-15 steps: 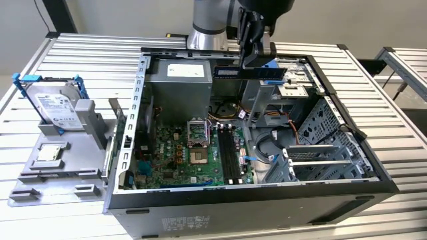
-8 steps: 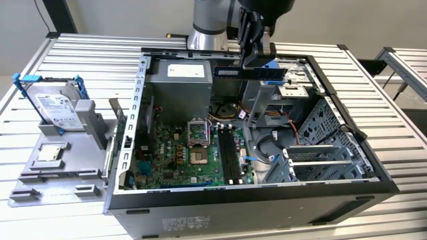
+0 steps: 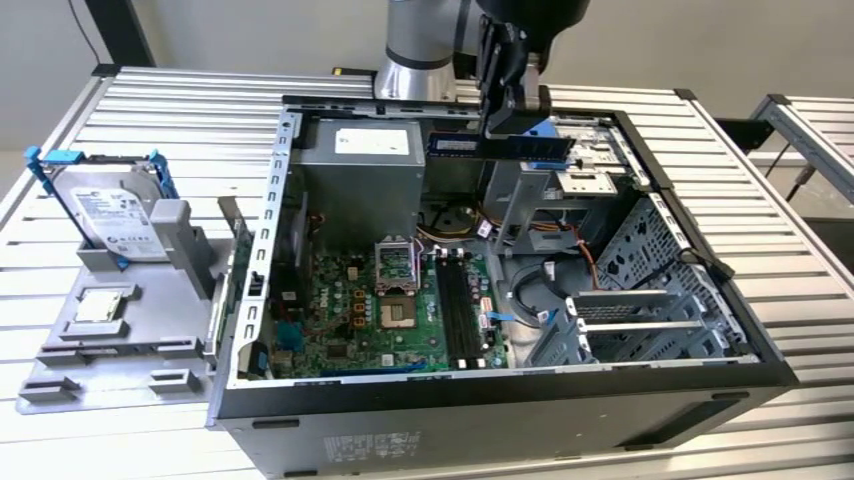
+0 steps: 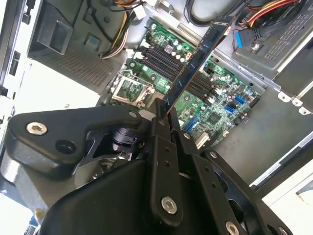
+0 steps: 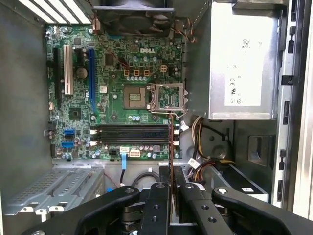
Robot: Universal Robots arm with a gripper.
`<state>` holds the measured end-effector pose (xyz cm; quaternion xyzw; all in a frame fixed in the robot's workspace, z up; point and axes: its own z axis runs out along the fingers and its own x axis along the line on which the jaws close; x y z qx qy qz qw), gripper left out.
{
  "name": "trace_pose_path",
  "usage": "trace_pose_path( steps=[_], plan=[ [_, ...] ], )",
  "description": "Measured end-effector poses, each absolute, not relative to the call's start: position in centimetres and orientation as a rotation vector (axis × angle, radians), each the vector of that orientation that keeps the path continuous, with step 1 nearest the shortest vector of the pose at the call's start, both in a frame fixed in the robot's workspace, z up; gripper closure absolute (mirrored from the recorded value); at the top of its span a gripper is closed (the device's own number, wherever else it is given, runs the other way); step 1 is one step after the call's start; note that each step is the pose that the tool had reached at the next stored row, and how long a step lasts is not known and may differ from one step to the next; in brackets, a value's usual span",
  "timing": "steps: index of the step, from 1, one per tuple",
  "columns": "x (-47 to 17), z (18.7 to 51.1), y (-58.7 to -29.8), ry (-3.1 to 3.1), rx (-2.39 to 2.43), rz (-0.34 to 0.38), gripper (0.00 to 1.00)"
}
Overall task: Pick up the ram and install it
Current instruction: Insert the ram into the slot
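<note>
ram [image 3: 467,146] hangs in the air over the far part of the open computer case [image 3: 694,300], long side level, white label facing the exterior camera. the fingers [image 3: 511,105] are clenched on the stick from above, one on each face, and the arm's grey column [image 3: 420,50] rises behind them. the stick is clear of everything in the case and well above the motherboard [image 3: 380,320].

in the second wrist view the ram [image 4: 195,63] runs slantwise away from the black fingers [image 4: 161,129] that pinch it, with the green board and its row of long black memory slots [image 4: 164,61] far beneath it. in the first wrist view the ram [image 5: 170,142] shows edge-on as a thin dark line rising from between the two fingers [image 5: 160,196]; this line crosses one end of the memory slots [image 5: 132,133] and ends just under the open metal processor socket [image 5: 168,95]. the silver power supply [image 5: 242,63] sits beside the board, and a black fan [image 5: 132,14] lies at the board's far edge.

the case lies on its side on a bench [image 3: 174,110] of pale metal slats. on the exterior view's left a grey holder [image 3: 80,385] stands on the bench beside the case. a silver hard drive in a blue frame [image 3: 114,210] stands upright in it, and a small square silver processor chip [image 3: 102,305] lies flat on it, nearer the camera.
</note>
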<state>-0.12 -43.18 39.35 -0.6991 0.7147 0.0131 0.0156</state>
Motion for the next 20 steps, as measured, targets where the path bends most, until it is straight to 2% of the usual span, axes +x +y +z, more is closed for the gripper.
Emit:
trace_pose_path(
  steps=[20],
  plan=[
    [-0.13,39.36,-43.18,2.288,-2.106,0.039,1.00]
  ],
)
